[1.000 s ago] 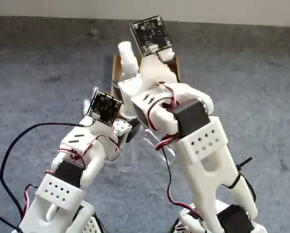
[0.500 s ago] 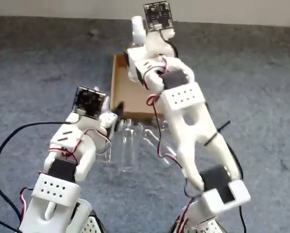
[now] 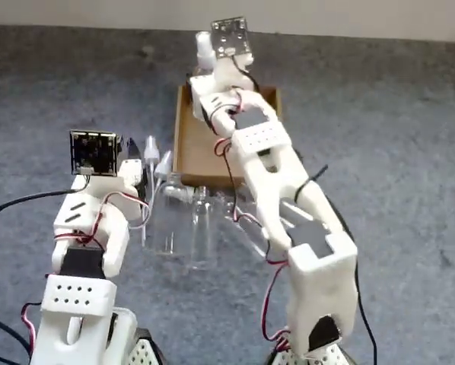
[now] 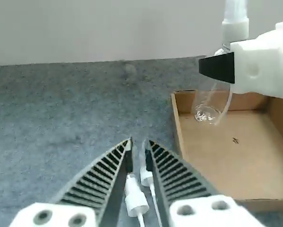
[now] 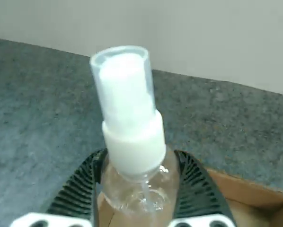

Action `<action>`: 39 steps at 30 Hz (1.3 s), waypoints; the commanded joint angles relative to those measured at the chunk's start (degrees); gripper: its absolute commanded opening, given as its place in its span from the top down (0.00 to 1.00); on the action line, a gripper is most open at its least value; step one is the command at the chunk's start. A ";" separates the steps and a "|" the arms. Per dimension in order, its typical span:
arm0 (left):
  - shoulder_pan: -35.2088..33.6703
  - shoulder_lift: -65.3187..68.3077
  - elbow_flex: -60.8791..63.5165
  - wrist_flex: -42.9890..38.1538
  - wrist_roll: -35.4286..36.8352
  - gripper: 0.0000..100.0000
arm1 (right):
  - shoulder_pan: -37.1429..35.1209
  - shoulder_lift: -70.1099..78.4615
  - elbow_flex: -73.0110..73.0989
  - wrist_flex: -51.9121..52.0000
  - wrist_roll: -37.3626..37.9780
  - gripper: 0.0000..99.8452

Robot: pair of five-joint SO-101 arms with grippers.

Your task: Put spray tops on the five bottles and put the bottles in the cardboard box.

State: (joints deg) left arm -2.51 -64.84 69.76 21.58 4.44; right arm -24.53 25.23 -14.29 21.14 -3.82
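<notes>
Grey, carpet-like cloth (image 3: 380,152) covers the table, with a pale wall (image 4: 108,28) behind its far edge. On the cloth the cardboard box (image 4: 177,124) sits open-topped just beyond the arms.

The right gripper (image 5: 140,157) is clamped round the shoulder of a clear bottle (image 5: 132,187), a ribbed finger pressed to each side. The bottle wears its white spray top (image 5: 129,118) under a clear cap and stands upright in the grip. From the left wrist view it hangs at the box's far corner on the left arm's side, with its base low between the walls. Whether it touches the box floor is hard to judge.

The left gripper (image 4: 137,150) hovers well above the cloth just beside the box's near side wall. Its fingers are parted by a narrow gap and hold nothing. Two loose spray tops (image 4: 136,198) lie side by side on the cloth beneath that gap.

Several uncapped bottles (image 3: 201,228) lie on their sides close together in front of the box, between the two arms.
</notes>
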 commanded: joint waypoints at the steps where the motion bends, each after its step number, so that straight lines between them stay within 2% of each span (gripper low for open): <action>1: -0.57 0.22 -1.80 -1.05 -0.09 1.00 | -0.40 3.12 -11.12 2.68 0.26 1.00; 14: 0.92 0.22 -1.80 -1.05 -0.18 0.99 | -0.48 23.52 -38.64 12.79 0.18 1.00; 28: 2.15 0.22 -1.71 -1.05 -0.26 0.99 | -2.15 32.40 -51.56 21.67 0.53 0.99; 35: 2.15 0.22 -1.71 -1.05 -0.26 0.99 | -2.33 32.31 -51.65 21.67 0.53 0.82; 39: 2.15 0.22 -1.71 -1.05 -0.26 0.99 | -2.42 32.22 -51.65 21.67 0.53 0.79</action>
State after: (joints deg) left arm -1.54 -64.84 69.76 21.58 4.44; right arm -26.46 58.99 -62.64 42.24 -3.91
